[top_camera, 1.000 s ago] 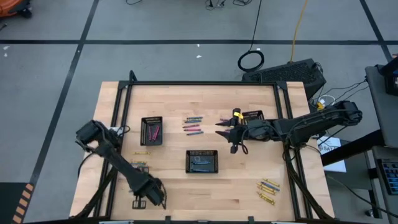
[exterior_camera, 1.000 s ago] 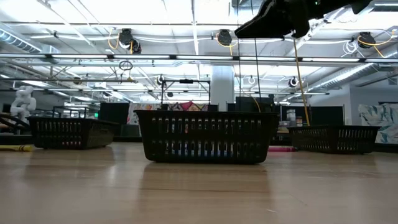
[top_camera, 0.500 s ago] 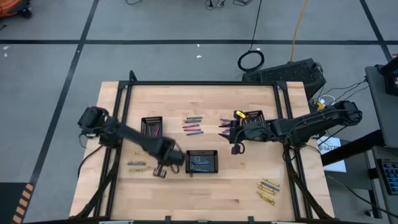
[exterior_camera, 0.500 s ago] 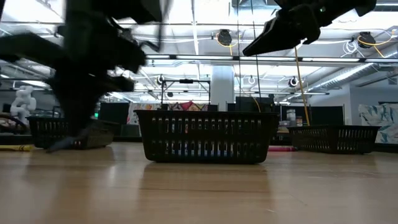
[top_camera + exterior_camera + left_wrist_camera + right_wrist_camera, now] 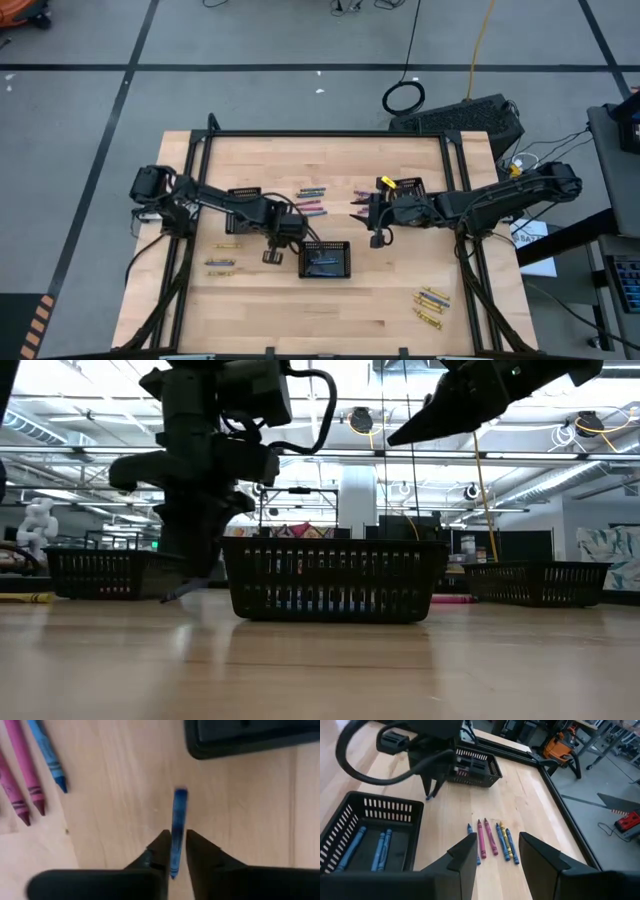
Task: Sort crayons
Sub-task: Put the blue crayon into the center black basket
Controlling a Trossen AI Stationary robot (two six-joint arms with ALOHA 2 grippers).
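Note:
My left gripper point(image 5: 271, 256) is just opening around a blue crayon point(image 5: 176, 827), just left of the middle black tray point(image 5: 325, 272), which holds blue crayons point(image 5: 381, 850). In the low view the crayon point(image 5: 183, 592) slants down below the gripper. Several loose crayons point(image 5: 310, 201) lie flat on the table at the centre. My right gripper point(image 5: 377, 228) is open and empty, held above the table right of these crayons point(image 5: 490, 840). The left tray point(image 5: 243, 210) holds pink crayons. My left gripper has the blue crayon between its two fingertips point(image 5: 162, 845), near the crayon's upper end point(image 5: 173, 865). The fingers come from above and lie along the crayon. Most of the crayon sticks out beyond the fingertips, its free end point(image 5: 180, 795) low over the table; whether it touches, I cannot tell.
A third black tray point(image 5: 406, 187) stands at the right, behind my right gripper. Yellow crayons lie near the left edge point(image 5: 222, 263) and near the front right corner point(image 5: 430, 306). A black frame point(image 5: 330, 134) borders the table's far side.
My left gripper has swept quickly from the table's near left corner toward the far edge and the right, up to the left side of the middle tray, shut until it began to open just now. My right gripper has stayed about where it was, open.

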